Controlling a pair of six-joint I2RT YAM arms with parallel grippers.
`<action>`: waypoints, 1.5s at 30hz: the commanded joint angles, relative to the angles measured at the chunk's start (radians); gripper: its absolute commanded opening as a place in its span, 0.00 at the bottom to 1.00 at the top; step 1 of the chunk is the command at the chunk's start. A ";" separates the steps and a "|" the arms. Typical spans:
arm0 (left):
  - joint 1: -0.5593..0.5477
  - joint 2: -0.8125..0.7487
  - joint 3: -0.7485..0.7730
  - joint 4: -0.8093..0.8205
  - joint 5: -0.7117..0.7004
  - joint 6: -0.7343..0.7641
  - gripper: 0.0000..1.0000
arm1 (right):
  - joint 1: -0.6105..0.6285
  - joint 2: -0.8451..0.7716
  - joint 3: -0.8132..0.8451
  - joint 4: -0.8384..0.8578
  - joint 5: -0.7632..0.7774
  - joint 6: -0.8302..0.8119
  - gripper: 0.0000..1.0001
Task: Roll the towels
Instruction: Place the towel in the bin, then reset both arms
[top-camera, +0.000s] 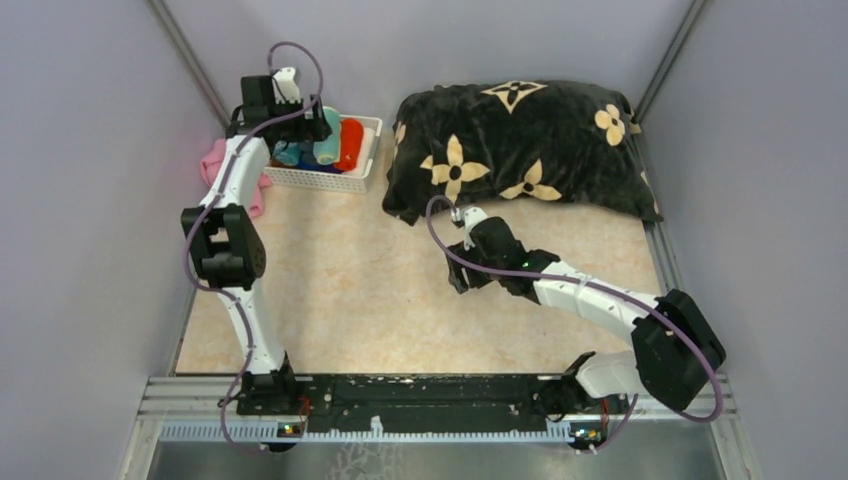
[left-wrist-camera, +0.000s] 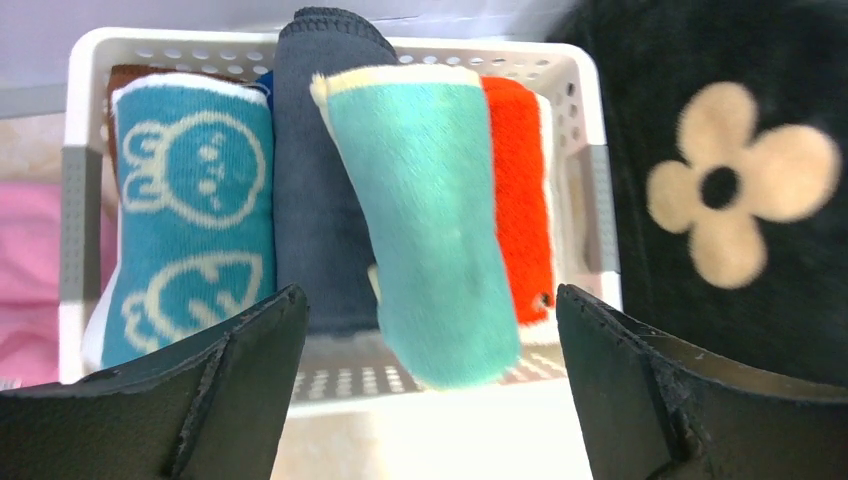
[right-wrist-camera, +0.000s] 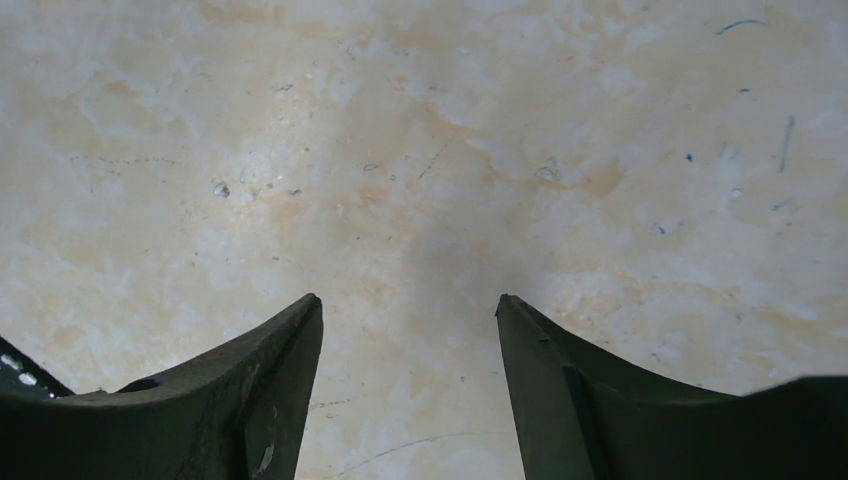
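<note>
A white basket (left-wrist-camera: 340, 380) holds rolled towels side by side: a teal one with pale print (left-wrist-camera: 190, 220), a dark navy one (left-wrist-camera: 320, 200), a light teal one with a pale yellow edge (left-wrist-camera: 430, 220) and an orange-red one (left-wrist-camera: 520, 200). The light teal roll lies tilted, its end over the basket's near rim. My left gripper (left-wrist-camera: 430, 292) hovers above the basket (top-camera: 330, 180), open and empty; it also shows in the top view (top-camera: 300, 125). My right gripper (right-wrist-camera: 409, 300) is open and empty over bare table, at the table's middle in the top view (top-camera: 465, 275).
The big black cushion with cream flowers (top-camera: 520, 150) lies at the back right, right of the basket (left-wrist-camera: 740, 180). A pink cloth (top-camera: 215, 165) lies left of the basket by the left wall. Grey walls close the table on three sides.
</note>
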 joint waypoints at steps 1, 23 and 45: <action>0.002 -0.227 -0.123 0.064 0.025 -0.073 0.98 | -0.032 -0.089 0.069 -0.021 0.133 -0.005 0.66; -0.028 -1.458 -1.072 0.059 -0.132 -0.191 1.00 | -0.167 -0.580 0.088 -0.328 0.704 0.084 0.93; -0.148 -1.783 -1.321 0.183 -0.313 -0.171 1.00 | -0.166 -0.877 -0.020 -0.264 0.859 0.022 0.95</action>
